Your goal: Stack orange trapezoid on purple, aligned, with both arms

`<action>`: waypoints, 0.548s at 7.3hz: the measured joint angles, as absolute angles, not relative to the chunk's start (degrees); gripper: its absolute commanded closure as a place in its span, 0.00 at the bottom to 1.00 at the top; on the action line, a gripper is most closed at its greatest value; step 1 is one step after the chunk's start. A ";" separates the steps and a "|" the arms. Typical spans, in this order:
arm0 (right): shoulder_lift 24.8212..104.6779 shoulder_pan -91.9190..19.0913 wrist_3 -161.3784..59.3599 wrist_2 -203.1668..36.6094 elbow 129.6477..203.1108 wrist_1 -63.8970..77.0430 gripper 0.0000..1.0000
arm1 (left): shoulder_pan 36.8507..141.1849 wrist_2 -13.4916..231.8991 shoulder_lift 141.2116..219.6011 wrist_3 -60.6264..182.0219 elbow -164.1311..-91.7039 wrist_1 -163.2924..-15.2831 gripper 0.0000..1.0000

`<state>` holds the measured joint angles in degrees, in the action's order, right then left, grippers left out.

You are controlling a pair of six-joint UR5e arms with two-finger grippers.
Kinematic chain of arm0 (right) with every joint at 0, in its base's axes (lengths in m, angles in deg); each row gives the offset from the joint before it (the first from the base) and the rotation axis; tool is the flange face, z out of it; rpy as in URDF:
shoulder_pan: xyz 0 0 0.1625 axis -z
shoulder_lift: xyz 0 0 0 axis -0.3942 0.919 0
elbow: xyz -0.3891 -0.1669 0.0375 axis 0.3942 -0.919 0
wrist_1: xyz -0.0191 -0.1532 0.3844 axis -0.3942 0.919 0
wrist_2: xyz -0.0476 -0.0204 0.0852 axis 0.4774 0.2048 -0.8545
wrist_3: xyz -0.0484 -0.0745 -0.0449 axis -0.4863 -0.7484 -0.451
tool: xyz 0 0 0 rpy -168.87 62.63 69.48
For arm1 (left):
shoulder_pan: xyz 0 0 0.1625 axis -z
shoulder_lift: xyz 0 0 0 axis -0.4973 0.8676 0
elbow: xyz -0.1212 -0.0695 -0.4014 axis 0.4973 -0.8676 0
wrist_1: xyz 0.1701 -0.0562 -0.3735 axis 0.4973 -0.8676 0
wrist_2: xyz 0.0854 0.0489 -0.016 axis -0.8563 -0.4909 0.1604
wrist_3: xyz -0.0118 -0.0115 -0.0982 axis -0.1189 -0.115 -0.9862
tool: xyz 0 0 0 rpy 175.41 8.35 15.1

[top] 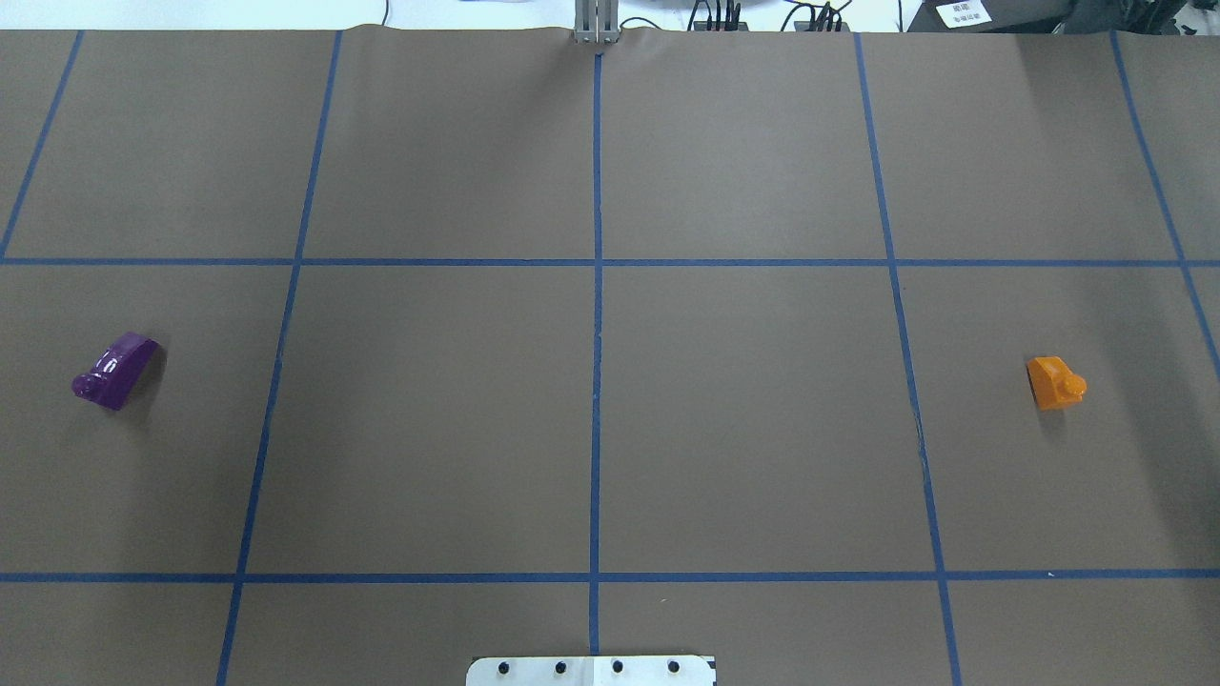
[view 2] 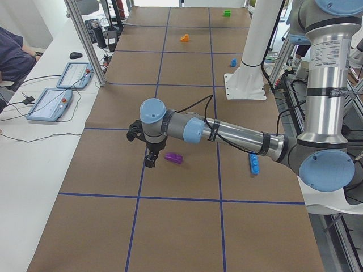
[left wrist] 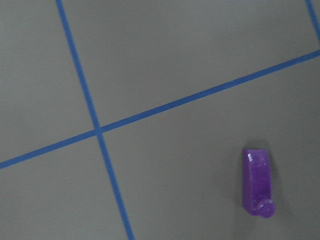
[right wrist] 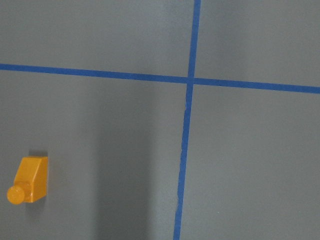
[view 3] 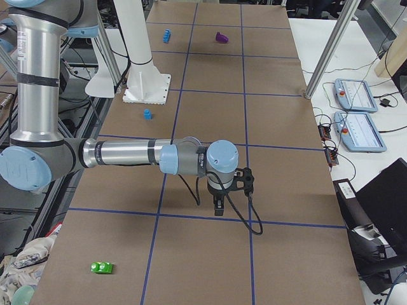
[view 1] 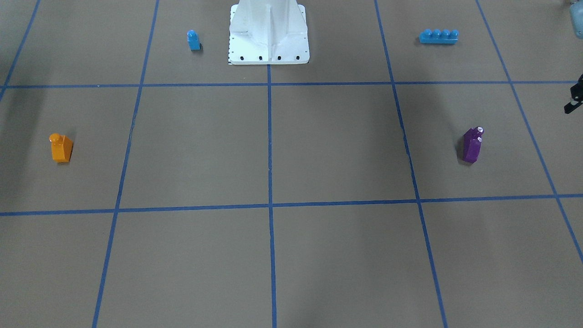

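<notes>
The orange trapezoid point(top: 1053, 381) sits on the brown table at the robot's right; it also shows in the front view point(view 1: 60, 148) and the right wrist view point(right wrist: 30, 180). The purple brick point(top: 114, 370) sits at the robot's left, also seen in the front view point(view 1: 472, 145) and the left wrist view point(left wrist: 257, 181). My left gripper point(view 2: 148, 162) hovers high over the table, apart from the purple brick point(view 2: 173, 158). My right gripper point(view 3: 218, 207) hovers high over the table; the orange trapezoid is hidden in that view. I cannot tell if either gripper is open or shut.
A small blue single-stud brick point(view 1: 193, 40) and a long blue four-stud brick point(view 1: 438, 36) lie on either side of the white robot base point(view 1: 268, 45). A green brick point(view 3: 102, 267) lies at the table's right end. Blue tape lines grid the table.
</notes>
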<state>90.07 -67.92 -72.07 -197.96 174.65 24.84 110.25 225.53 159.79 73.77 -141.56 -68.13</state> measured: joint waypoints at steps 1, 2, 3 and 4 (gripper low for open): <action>89.34 -67.62 -72.05 -198.03 174.51 24.78 0.00 | 105.80 225.12 159.67 61.94 -141.64 -74.59 0.00; 88.98 -67.26 -72.08 -198.14 174.26 24.76 0.00 | 100.18 222.02 158.77 50.59 -141.55 -81.98 0.00; 88.81 -67.07 -72.11 -198.38 174.11 24.75 0.00 | 94.84 218.07 157.68 43.37 -141.30 -87.21 0.00; 88.76 -66.93 -72.12 -198.59 174.06 24.75 0.00 | 90.78 215.27 157.15 40.18 -140.69 -89.62 0.00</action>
<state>88.76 -66.93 -72.12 -198.59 174.06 24.75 90.78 215.27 157.15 40.18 -140.69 -89.62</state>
